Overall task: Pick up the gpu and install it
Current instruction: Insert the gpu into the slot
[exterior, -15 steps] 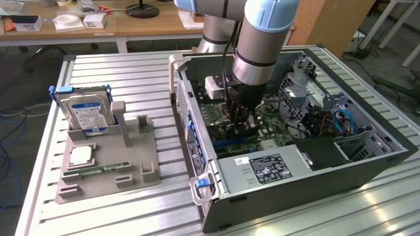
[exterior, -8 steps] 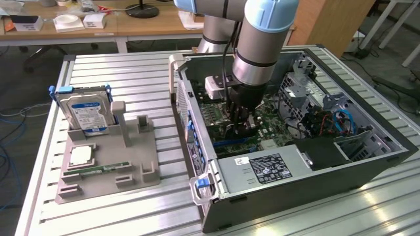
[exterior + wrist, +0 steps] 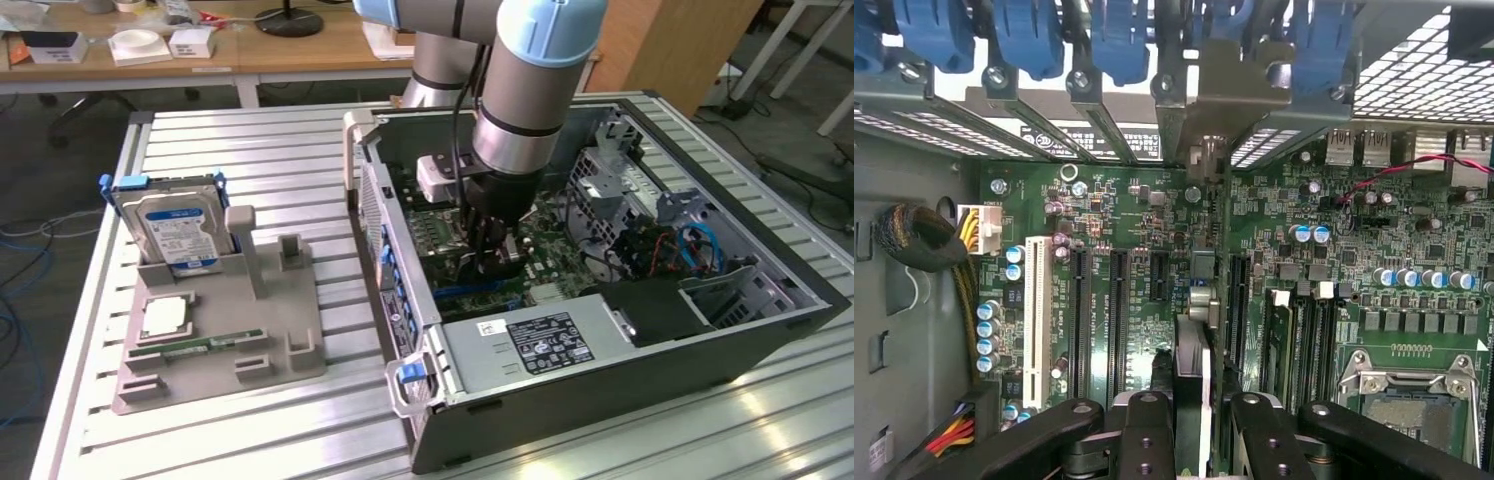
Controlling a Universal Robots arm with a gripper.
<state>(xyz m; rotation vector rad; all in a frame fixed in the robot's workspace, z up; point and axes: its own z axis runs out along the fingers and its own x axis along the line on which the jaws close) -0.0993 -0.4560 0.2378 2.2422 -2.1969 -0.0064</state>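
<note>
We see our claw [image 3: 1192, 425] lowered inside the open computer case [image 3: 747, 335], clamped on the gpu [image 3: 1192, 375], which stands edge-on over the motherboard [image 3: 1124, 300] between the expansion slots, its silver bracket [image 3: 1226, 95] at the case's rear wall.

My exterior view high and angled down over the surface [image 3: 240, 420] and open case [image 3: 747, 330], my wrist view close above the motherboard [image 3: 1154, 330], both sharing the case interior.
</note>
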